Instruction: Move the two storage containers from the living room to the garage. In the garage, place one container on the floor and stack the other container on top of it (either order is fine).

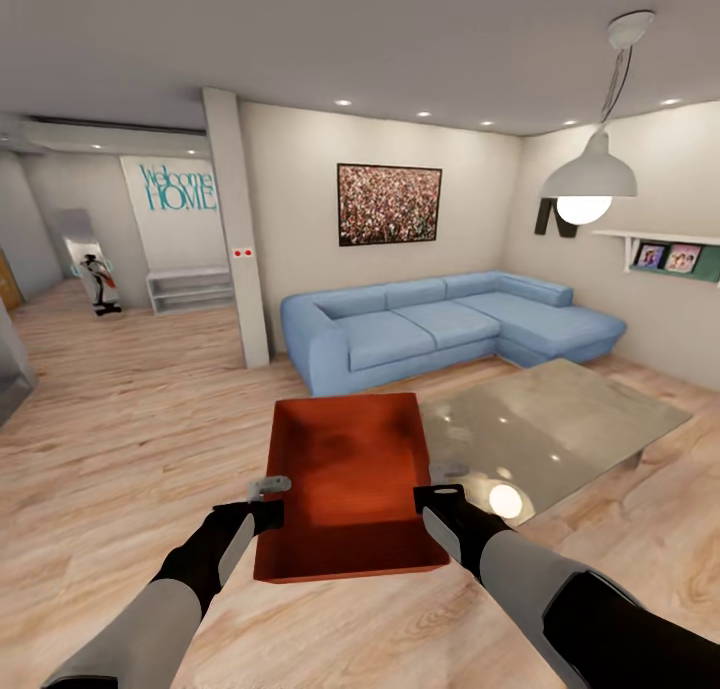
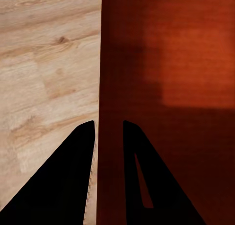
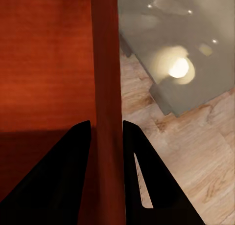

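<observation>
Orange-red container [image 1: 350, 484] is hanging in mid-air between the robot's two arms, held level over the light wood-plank floor [image 1: 130, 409] of the living room. Its open top is facing up, showing a bare flat bottom and low straight walls. The left claw [image 1: 268, 501] is pinching the container's left wall, one finger inside and one outside; from the left wrist camera the container [image 2: 166, 88] is sitting with its wall edge between the two dark fingers [image 2: 68, 176]. The right claw [image 1: 440, 499] is doing the same on the opposite wall, and the right wrist camera is showing that wall of the container [image 3: 105, 88] squeezed between its fingers [image 3: 63, 171]. Both grips are looking symmetrical, about midway along the long sides.

Just beside the container, off its right edge, a low glass coffee table [image 1: 560, 419] is catching the reflection of the pendant lamp [image 1: 590, 174]. Beyond it a blue corner sofa [image 1: 440, 324] is standing against the wall under a framed picture [image 1: 390, 204]. To the left a hallway is opening past a pillar [image 1: 238, 229], with a "Welcome HOME" sign [image 1: 180, 187] on its far wall.

As for progress, I would judge the job is only beginning: one container is lifted but has not left the living room, and a second one is nowhere among what I am seeing. The carry to the garage, the set-down on concrete, the return trip and the stacking all appear to be left to do.
</observation>
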Robot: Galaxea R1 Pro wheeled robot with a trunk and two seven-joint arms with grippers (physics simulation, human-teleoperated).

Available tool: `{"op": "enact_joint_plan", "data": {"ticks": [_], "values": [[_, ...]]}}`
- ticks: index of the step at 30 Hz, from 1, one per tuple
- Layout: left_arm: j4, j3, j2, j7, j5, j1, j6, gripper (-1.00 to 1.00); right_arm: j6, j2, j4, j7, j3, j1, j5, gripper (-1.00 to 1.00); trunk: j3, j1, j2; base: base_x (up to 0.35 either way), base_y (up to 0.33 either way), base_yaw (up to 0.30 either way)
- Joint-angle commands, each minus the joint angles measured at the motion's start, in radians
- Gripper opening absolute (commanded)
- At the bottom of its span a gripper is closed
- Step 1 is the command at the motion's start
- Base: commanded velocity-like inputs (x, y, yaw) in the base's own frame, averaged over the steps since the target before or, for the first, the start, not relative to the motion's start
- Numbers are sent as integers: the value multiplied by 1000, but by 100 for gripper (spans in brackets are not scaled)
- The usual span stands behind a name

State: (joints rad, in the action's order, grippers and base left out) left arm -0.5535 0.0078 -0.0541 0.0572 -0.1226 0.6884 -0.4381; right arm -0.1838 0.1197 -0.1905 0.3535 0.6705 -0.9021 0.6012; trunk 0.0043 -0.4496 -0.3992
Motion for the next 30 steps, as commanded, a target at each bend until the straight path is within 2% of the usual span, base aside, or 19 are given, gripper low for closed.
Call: {"op": "enact_joint_plan", "data": {"ticks": [1, 30], "values": [[0, 8, -1, 53, 18, 0, -7, -100, -5, 3, -7, -4, 21, 0, 8, -100, 0, 0, -1, 0, 0, 300], [0, 8, -1, 52, 18, 0, -7, -100, -5, 3, -7, -4, 21, 0, 8, -100, 17, 0, -1, 0, 0, 300]]}}
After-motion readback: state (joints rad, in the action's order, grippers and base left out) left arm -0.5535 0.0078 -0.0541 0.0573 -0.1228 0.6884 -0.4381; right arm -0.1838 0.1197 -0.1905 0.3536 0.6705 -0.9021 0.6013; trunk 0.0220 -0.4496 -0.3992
